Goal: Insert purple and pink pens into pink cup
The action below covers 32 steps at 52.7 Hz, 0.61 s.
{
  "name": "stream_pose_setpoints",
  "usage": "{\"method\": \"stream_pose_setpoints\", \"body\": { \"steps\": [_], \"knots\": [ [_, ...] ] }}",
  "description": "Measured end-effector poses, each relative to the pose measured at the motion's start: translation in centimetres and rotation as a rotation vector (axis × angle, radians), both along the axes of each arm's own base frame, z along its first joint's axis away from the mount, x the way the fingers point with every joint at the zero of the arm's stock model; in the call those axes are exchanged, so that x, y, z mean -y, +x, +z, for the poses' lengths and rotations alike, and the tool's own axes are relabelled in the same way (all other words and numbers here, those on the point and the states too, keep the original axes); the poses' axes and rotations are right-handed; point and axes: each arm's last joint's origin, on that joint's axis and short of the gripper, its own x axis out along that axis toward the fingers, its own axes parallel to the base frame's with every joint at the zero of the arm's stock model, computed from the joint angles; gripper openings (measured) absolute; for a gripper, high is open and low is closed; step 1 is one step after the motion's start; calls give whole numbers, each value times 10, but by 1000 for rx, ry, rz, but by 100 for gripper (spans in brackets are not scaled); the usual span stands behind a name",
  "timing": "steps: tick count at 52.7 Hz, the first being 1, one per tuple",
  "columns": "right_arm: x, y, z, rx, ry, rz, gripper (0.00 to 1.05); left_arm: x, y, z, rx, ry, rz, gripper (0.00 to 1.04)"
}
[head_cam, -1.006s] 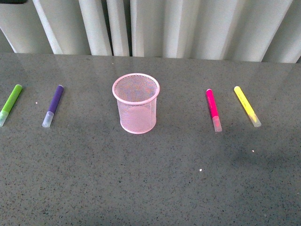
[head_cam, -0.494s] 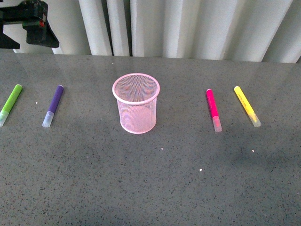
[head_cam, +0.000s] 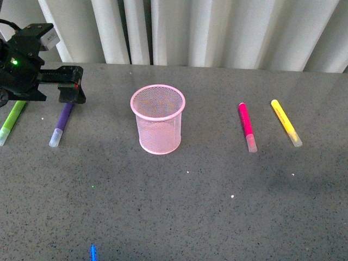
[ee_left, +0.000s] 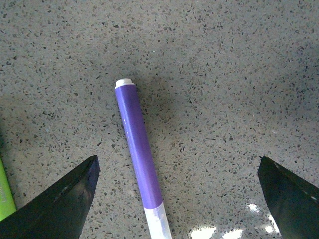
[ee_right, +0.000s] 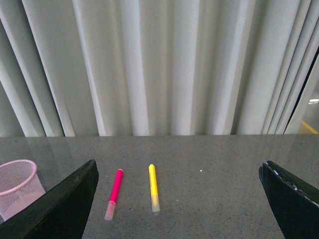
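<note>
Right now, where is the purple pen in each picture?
Front view: purple pen lies far left on the table, partly under the left gripper.
Left wrist view: purple pen between the gripper's open fingers.
Right wrist view: not in it.
Shared landmark: the lime-green marker beside it, in front and left wrist views.

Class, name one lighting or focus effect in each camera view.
Front view: the glossy grey speckled table faintly mirrors the pale curtain along its far edge. Left wrist view: white glare patches beside the sharp dark purple marker pen. Right wrist view: the right gripper shows its fingers as featureless dark silhouettes.
</note>
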Motion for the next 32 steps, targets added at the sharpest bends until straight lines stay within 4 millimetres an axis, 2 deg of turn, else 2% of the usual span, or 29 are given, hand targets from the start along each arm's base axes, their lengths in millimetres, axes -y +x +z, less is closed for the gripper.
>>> {"method": "stream_pose_setpoints", "body": {
  "steps": [16,32],
  "knots": [
    [0,0,0,0,0,0,98,1,17,-4,18,7,2,98],
    [0,0,0,0,0,0,98,-4,27,-23,-17,28,23,98]
  ]
}}
